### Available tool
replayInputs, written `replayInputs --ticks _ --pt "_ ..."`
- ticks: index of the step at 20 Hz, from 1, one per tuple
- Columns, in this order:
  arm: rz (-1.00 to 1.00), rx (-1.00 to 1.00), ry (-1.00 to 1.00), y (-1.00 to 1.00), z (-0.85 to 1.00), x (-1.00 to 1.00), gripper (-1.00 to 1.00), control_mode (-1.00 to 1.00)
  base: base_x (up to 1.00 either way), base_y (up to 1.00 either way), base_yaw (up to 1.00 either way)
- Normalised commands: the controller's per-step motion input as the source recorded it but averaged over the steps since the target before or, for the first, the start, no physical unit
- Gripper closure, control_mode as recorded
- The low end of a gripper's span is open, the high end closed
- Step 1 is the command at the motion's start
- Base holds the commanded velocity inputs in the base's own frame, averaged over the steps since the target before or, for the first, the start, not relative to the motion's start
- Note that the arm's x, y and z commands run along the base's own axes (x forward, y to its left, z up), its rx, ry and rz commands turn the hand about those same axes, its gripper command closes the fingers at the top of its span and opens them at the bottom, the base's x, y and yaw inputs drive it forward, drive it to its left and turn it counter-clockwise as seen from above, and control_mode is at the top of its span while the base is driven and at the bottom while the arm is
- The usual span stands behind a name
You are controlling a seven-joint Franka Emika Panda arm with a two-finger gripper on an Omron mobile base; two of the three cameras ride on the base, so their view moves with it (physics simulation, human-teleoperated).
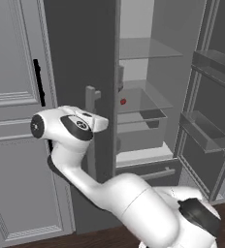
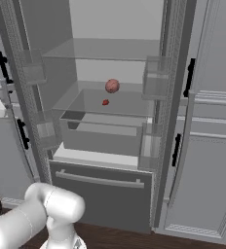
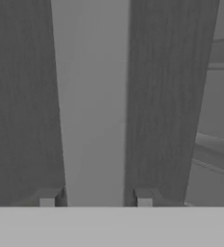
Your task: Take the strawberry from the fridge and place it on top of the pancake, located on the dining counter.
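Note:
The fridge (image 1: 80, 58) stands with both doors swung open, its pale interior and clear shelves showing. The strawberry (image 2: 105, 102), a small red lump, lies on a clear middle shelf; it also appears as the strawberry (image 1: 123, 101) just past the left door's edge. My gripper (image 3: 95, 201) is open, its two fingertips (image 3: 47, 200) straddling the left door's light grey bar handle (image 3: 92, 96). From the left base camera the hand (image 1: 97, 123) sits against that handle (image 1: 90, 97). The pancake and dining counter are out of view.
A bigger pinkish round ball (image 2: 112, 86) rests behind the strawberry on the same shelf. A drawer (image 2: 103, 136) lies below it, then a dark freezer drawer (image 2: 100, 192). The open right door (image 1: 206, 121) carries shelf bins. Light grey panelled cabinets (image 1: 12, 121) flank the fridge.

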Motion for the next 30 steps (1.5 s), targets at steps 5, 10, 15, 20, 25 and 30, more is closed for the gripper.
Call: replayInputs --ticks 5,10,15,20,25,30 --pt "-0.13 -0.01 -0.01 0.57 -0.01 0.00 -1.00 -1.00 0.00 0.00 0.00" --pt "-0.03 -0.01 -0.01 0.32 -0.04 0.00 -1.00 -1.00 0.00 0.00 0.00" --pt "-0.05 0.00 0.00 -0.05 -0.09 -0.31 -1.00 -1.00 0.00 0.00 0.00" --pt "0.00 0.20 0.00 -0.85 0.00 -0.95 -1.00 -1.00 0.00 0.00 0.00" --pt "0.05 0.35 0.00 -1.00 0.00 -0.77 -1.00 -1.00 0.00 0.00 0.00" --pt "0.17 0.58 0.00 -0.99 0.00 -0.57 -1.00 -1.00 0.00 0.00 0.00"
